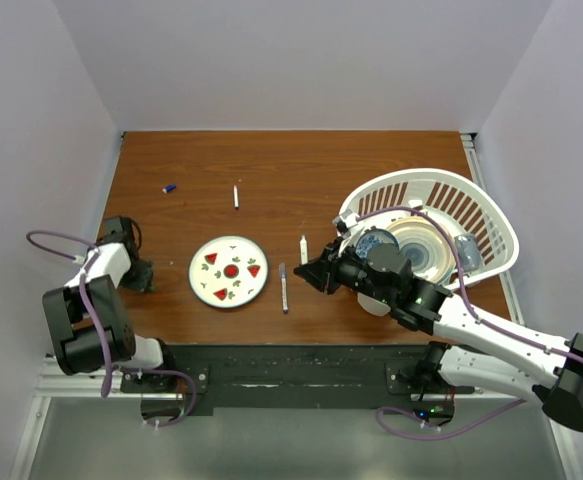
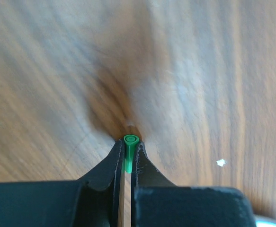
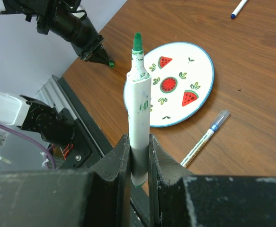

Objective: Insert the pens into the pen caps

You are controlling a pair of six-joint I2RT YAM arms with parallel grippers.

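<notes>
Left end effector (image 2: 129, 152) clenched on a small green plastic tube cap (image 2: 130, 141), held low over the brown wood-grain counter (image 2: 199, 71) at its near left. The cap's open mouth faced out past the black fingertips, presumably to offer the nib a hole to enter. Right end effector (image 3: 139, 144) grasped a white-barrelled pen with a green felt tip (image 3: 138, 104) low on the barrel, leaving the nib end free and well clear of the fingers. Pen and cap were well apart and not yet lined up, with a round white plate printed with red watermelon slices (image 1: 203, 281) between them. Barrel smooth and cylindrical, smudged green near the nib collar. Cap a short, thick-walled, glossy tube. Loose on the counter: a slim grey pen with a bluish end (image 1: 283, 288) just right of the plate, a thin white pen (image 1: 236, 196) farther back, and a tiny blue cap (image 1: 169, 187) at far left. A white slatted plastic basket (image 1: 481, 212) of dishes sat at right. Judgement: matching a thin nib to a narrow bore would need close alignment, as both parts looked small and slick.
</notes>
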